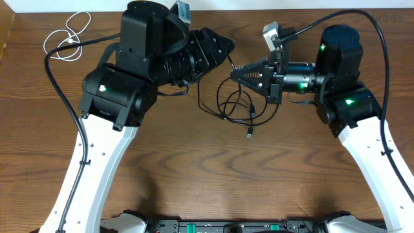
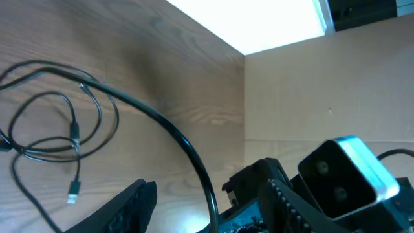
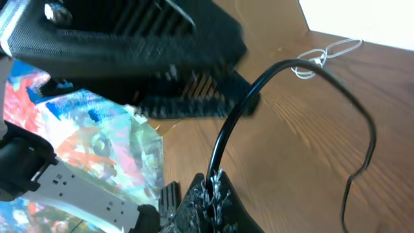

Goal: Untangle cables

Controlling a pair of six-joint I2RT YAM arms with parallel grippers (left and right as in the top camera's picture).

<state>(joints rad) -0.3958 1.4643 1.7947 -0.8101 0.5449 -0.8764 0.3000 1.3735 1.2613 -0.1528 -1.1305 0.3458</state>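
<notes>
Right tool (image 3: 213, 184): pinching black cable (image 3: 223, 139). Left tool (image 2: 204, 189): jaws apart. Cable light, limp, slick; best gripped near plug (image 2: 74, 189).

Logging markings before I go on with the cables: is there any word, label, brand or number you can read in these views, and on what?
No readable text in any view.
Camera housing: no marking can be made out.
Coloured patch in the right wrist view: blurred colours only, no letters.
Green lights on the arms: plain dots, no symbols.
</notes>
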